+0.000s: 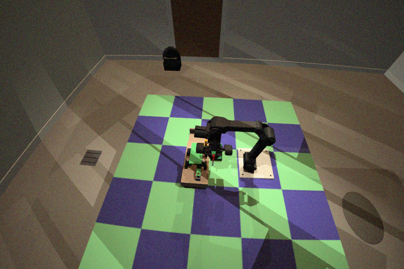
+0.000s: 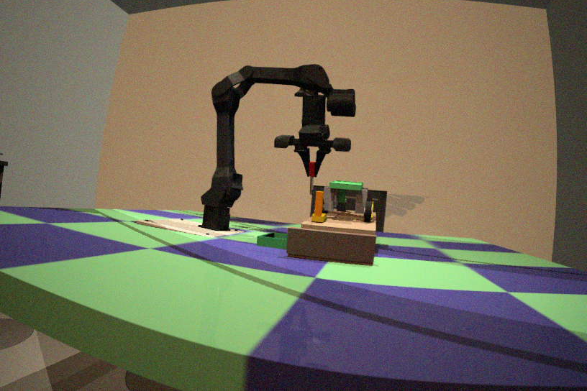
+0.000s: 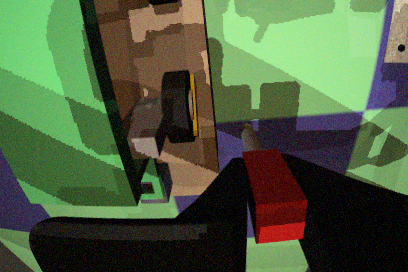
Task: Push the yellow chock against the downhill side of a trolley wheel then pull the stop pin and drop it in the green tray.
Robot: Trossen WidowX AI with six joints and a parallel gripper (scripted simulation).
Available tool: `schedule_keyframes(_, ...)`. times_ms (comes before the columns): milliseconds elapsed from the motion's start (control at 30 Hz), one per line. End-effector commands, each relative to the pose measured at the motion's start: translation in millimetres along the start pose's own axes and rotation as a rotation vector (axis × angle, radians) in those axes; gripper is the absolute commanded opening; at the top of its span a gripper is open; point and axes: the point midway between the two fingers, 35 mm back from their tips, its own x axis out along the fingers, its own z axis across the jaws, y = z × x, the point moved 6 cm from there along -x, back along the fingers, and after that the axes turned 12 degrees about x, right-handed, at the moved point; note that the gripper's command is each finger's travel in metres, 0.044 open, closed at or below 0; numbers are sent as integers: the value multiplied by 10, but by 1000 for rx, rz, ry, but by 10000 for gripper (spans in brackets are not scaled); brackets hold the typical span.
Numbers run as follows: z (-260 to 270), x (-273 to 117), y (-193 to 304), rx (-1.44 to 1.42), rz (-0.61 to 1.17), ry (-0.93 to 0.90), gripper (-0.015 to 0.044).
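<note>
green tray (image 1: 219, 157) (image 2: 271, 241) beside ramp (image 1: 189, 179) (image 2: 331, 244) (image 3: 192, 166), contents unclear, stop pin (image 1: 213, 157) (image 2: 311, 169) (image 3: 276, 181) in fingers (image 1: 213, 152) (image 2: 320, 157)

Tray (image 1: 216, 156) (image 2: 272, 240) partly hidden; chock base (image 2: 318, 217) too small.

Red-headed stop pin (image 1: 213, 157) (image 2: 311, 169) (image 3: 277, 186) raised upright at center, its thin gray shaft pointing down, above the checkered surface.
Just right of it in the exterior view, the green-topped trolley (image 1: 195, 156) (image 2: 346, 185) with black wheels stands on the wooden ramp (image 1: 192, 179) (image 2: 331, 244) (image 3: 175, 51); the orange-handled yellow chock (image 1: 205, 142) (image 2: 319, 209) stands upright at the ramp's left; the green tray (image 2: 271, 241) sits lower, at center.
</note>
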Motion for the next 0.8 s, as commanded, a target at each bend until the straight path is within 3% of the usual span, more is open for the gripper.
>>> schedule_keyframes(0,22,-4,-130,-1,2,10,0)
schedule_keyframes(767,165,-96,-980,-1,-7,9,0)
